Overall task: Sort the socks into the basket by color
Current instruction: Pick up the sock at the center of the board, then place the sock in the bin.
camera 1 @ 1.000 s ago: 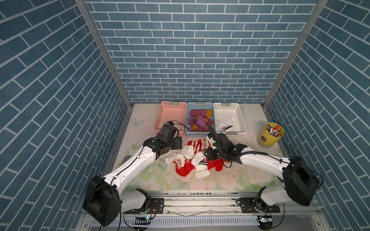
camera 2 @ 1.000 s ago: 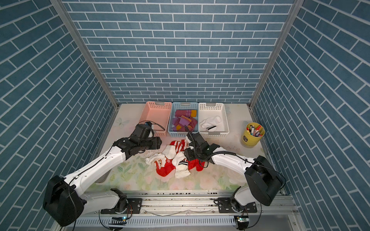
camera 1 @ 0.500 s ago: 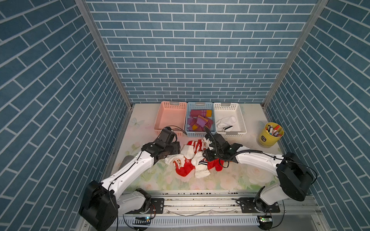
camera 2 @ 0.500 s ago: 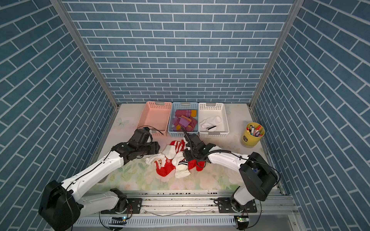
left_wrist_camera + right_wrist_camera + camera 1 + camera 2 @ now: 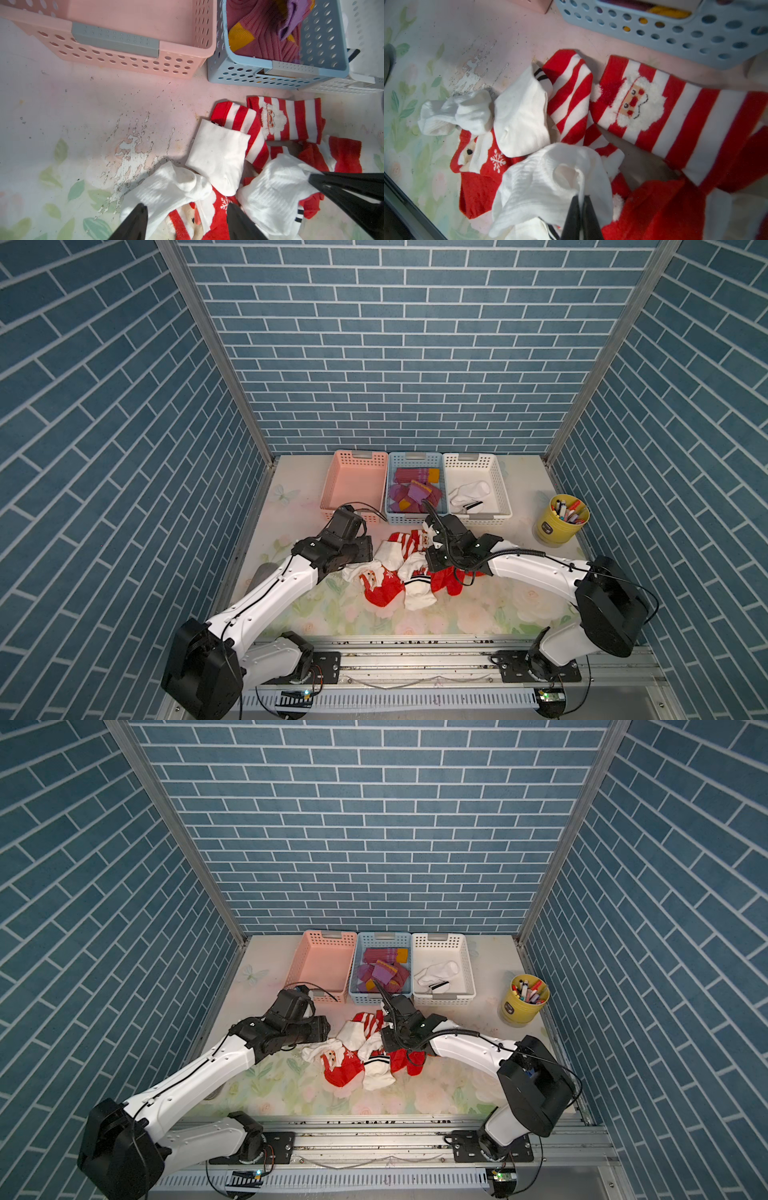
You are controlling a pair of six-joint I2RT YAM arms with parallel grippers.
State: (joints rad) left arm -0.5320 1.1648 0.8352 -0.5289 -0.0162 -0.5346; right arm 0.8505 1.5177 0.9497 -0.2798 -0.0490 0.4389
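Note:
A pile of socks lies mid-table in both top views, white ones mixed with red-striped Santa ones. My right gripper is shut on the cuff of a white sock at the pile's right side. My left gripper is open, hovering over a crumpled white sock and a red Santa sock at the pile's left edge. Purple socks fill the blue basket. One white sock lies in the white basket. The pink basket holds nothing.
The three baskets stand in a row at the back, just beyond the pile. A yellow cup of markers sits at the right side. The floral mat is bare in front of the pile, and the blue brick walls close in on three sides.
My right gripper has closed on the white sock's cuff. My left gripper has come nearer to the pile's left edge, still open.

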